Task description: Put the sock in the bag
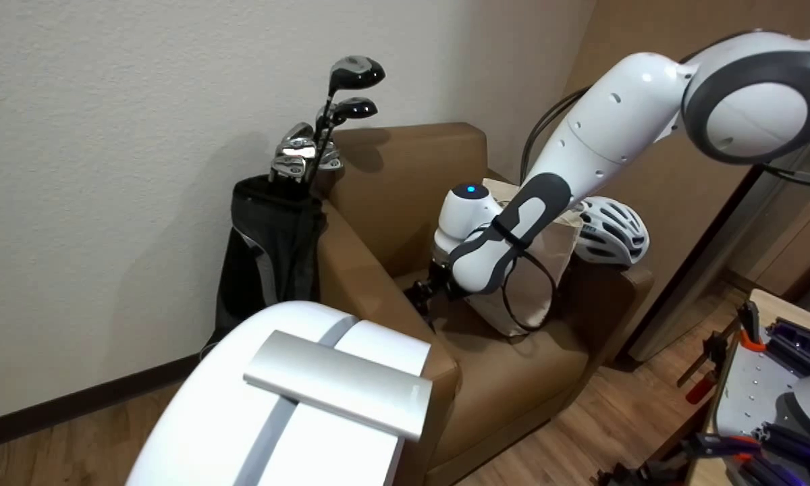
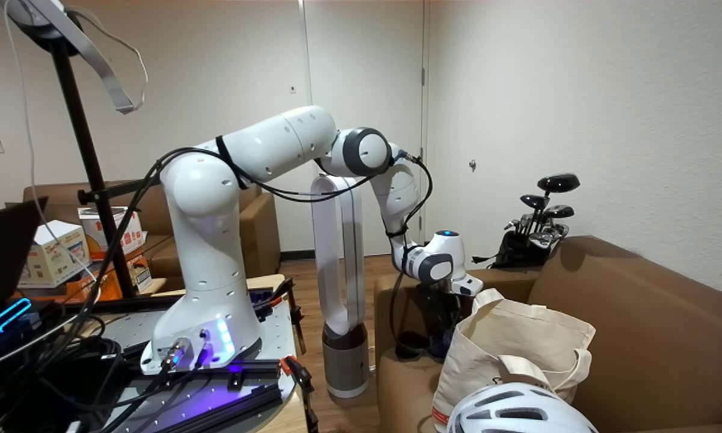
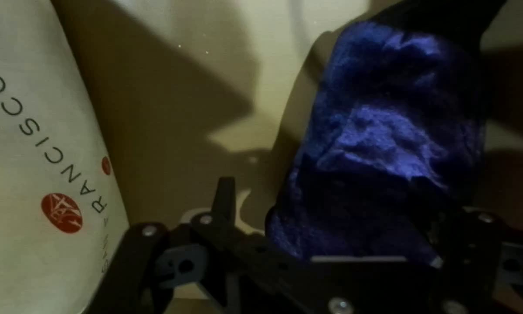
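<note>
The picking-up step appears to be in hand. The dark navy-blue sock of limp, sheeny fabric (image 3: 375, 144) lies on the seat of the brown, smooth-covered armchair (image 1: 513, 385), outside the bag and apart from it in the wrist view. The black two-fingered gripper (image 3: 322, 187) reaches down over the seat with its fingers spread; part of the sock shows between them, and nothing appears to be grasped. Whether either finger touches the cloth cannot be told.

The cream canvas tote bag with loop handles (image 2: 478, 361) stands on the same seat, just beside the gripper, its mouth gaping upward in an exterior view. The white, vented bicycle helmet (image 1: 611, 233) sits near it.

The next move likely calls for centring the fingers over the sock, lowering them to straddle a fold, and clamping firmly on the slack fabric. A lift high enough to clear the tote's rim and loops would then be needed before letting go above its mouth.
</note>
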Motion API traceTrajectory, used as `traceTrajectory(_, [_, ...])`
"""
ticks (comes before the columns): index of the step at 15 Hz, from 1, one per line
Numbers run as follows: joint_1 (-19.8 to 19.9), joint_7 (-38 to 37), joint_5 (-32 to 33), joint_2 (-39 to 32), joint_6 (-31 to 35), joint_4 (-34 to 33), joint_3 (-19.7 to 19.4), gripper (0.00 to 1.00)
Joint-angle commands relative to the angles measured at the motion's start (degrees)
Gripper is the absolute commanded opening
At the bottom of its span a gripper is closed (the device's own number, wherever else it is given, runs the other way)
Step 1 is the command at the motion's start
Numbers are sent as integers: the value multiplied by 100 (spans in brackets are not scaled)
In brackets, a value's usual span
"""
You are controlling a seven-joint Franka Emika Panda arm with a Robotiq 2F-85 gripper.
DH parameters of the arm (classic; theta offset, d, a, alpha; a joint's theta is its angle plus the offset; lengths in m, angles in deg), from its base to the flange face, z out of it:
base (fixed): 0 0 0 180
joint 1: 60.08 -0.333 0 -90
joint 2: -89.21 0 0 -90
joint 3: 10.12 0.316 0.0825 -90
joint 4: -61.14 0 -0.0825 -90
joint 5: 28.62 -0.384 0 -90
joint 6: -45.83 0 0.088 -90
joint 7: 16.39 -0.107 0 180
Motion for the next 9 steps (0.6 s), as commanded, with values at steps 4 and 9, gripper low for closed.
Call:
traceTrajectory(4, [-116, -410, 35, -1248, -842, -1642, -288, 100])
traceTrajectory(9, [-47, -287, 78, -1281, -636, -1735, -182, 74])
